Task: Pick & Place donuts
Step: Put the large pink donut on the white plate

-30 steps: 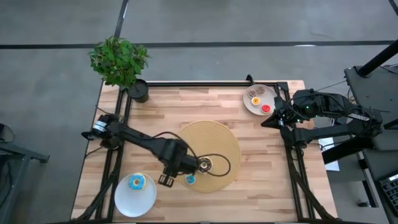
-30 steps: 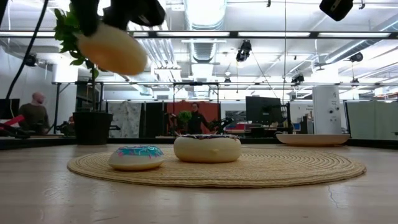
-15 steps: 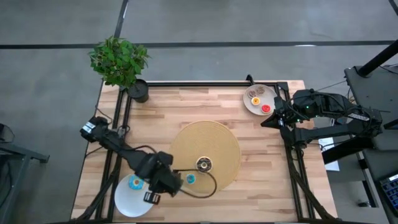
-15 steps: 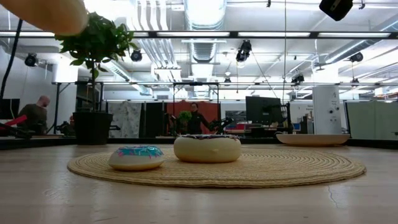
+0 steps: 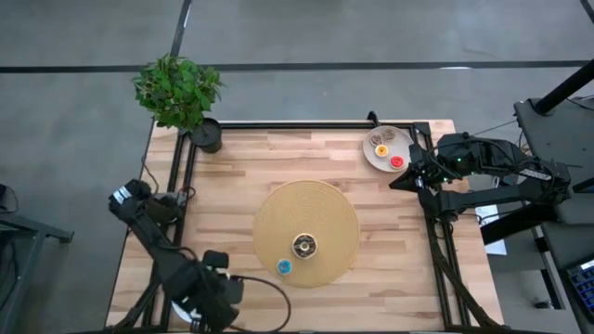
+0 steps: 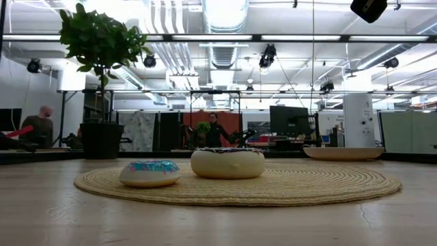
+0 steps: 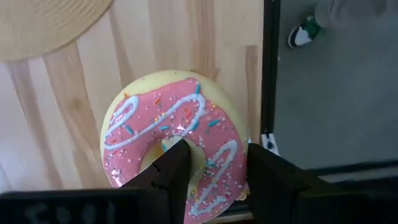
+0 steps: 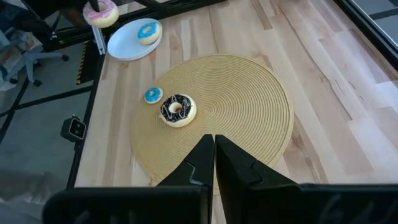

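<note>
**A:** Which step are you on?

**B:** You're carrying. Your left gripper [image 7: 211,155] is clamped on the pink donut [image 7: 143,118], with one finger in the hole and the other outside the ring. It hangs over the front-left corner of the tabletop [image 5: 408,260], close to the edge.

**A:** What does the next move call for?

**B:** I'd say a set-down on the white plate [image 8: 121,46] in that same corner. It already holds a blue-iced donut [image 8: 148,32], so aim for the bare half. Lower first, then part the fingers, since a ring pinched on one side may tip as it lands.

**A:** And the other arm?

**B:** Your right gripper [image 8: 214,146] waits at the right edge, fingers pressed together and empty.

**A:** What's left?

**B:** On the round woven mat [image 5: 325,213] mid-table there is a chocolate donut [image 5: 303,246] and a tiny blue donut [image 5: 284,268], towards the front edge. The far plate [image 5: 369,158] at the back-right corner carries several tiny ones.

**A:** How does the held one look?

**B:** It's one of the larger ones: pale dough, pink icing, a white zigzag drizzle and coloured sprinkles.
</note>
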Action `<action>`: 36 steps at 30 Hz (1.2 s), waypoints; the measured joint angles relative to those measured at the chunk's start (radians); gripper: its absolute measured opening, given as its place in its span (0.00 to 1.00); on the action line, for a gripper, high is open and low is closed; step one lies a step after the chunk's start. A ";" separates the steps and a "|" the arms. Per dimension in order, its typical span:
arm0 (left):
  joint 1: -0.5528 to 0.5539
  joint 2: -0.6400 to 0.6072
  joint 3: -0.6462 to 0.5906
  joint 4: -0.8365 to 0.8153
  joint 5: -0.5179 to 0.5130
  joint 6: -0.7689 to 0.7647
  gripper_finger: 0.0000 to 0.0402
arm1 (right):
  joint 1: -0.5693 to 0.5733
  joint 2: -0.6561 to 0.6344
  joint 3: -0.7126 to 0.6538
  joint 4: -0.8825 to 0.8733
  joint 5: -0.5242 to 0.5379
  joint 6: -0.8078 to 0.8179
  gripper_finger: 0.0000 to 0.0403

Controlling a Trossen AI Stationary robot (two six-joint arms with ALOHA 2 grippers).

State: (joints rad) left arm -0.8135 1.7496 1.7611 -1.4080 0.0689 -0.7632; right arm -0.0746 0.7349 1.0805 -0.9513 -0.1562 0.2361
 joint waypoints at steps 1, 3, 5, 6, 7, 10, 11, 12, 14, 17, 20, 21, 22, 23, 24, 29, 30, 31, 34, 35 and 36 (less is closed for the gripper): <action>-0.012 0.000 0.000 0.002 -0.007 -0.034 0.30 | 0.000 0.000 0.000 0.000 0.000 0.000 0.02; -0.035 0.000 -0.001 0.003 -0.028 -0.103 0.30 | 0.000 0.000 0.000 0.000 0.000 0.000 0.02; -0.059 0.000 -0.004 0.006 -0.051 -0.177 0.30 | 0.000 0.000 0.000 0.000 0.000 0.000 0.02; -0.069 0.000 -0.009 0.009 -0.058 -0.212 0.30 | 0.000 0.000 0.000 0.000 0.000 0.000 0.02; -0.079 0.000 -0.013 0.013 -0.061 -0.241 0.30 | 0.000 0.000 0.000 0.000 0.000 0.000 0.02; -0.114 0.000 -0.031 0.031 -0.067 -0.303 0.30 | 0.000 0.000 0.000 0.000 0.000 -0.003 0.02; -0.123 0.000 -0.042 0.048 -0.069 -0.319 0.30 | 0.000 0.000 0.000 0.000 0.000 -0.004 0.02; -0.131 0.000 -0.055 0.067 -0.068 -0.341 0.30 | 0.000 0.000 0.000 0.000 0.000 -0.004 0.02; -0.150 0.000 -0.084 0.098 -0.068 -0.386 0.30 | 0.000 0.000 0.000 0.000 0.000 -0.004 0.02; -0.171 0.000 -0.125 0.157 -0.067 -0.438 0.30 | 0.000 0.000 0.000 0.000 0.000 -0.004 0.02; -0.191 0.000 -0.167 0.190 -0.067 -0.482 0.30 | 0.000 0.000 0.000 0.000 0.000 -0.007 0.02; -0.196 0.000 -0.182 0.201 -0.067 -0.497 0.30 | 0.000 0.000 0.000 0.000 0.000 -0.007 0.02; -0.200 0.000 -0.198 0.214 -0.068 -0.514 0.30 | 0.000 0.000 0.000 0.000 0.000 -0.007 0.02; -0.204 0.000 -0.216 0.229 -0.067 -0.529 0.30 | 0.000 0.000 0.000 0.000 0.000 -0.007 0.02; -0.209 0.000 -0.234 0.241 -0.067 -0.544 0.30 | 0.000 0.000 0.000 0.000 0.000 -0.008 0.02; -0.227 0.000 -0.319 0.323 -0.066 -0.558 0.30 | 0.000 0.000 0.000 0.000 0.000 -0.007 0.02; -0.229 0.000 -0.336 0.338 -0.064 -0.559 0.30 | 0.000 0.000 0.000 0.001 0.000 -0.007 0.02; -0.231 0.000 -0.352 0.354 -0.062 -0.559 0.30 | 0.000 0.000 0.000 0.001 0.000 -0.007 0.02; -0.237 0.000 -0.396 0.376 -0.058 -0.559 0.30 | 0.000 0.000 0.000 0.002 0.000 -0.005 0.02; -0.239 0.000 -0.409 0.374 -0.052 -0.559 0.30 | 0.000 0.000 0.000 0.004 0.000 -0.004 0.02; -0.240 0.000 -0.421 0.377 -0.041 -0.559 0.30 | 0.000 0.000 0.000 0.004 0.000 -0.003 0.02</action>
State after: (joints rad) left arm -1.0540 1.7500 1.3403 -1.0308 0.0278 -1.3225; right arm -0.0746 0.7353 1.0805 -0.9468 -0.1562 0.2327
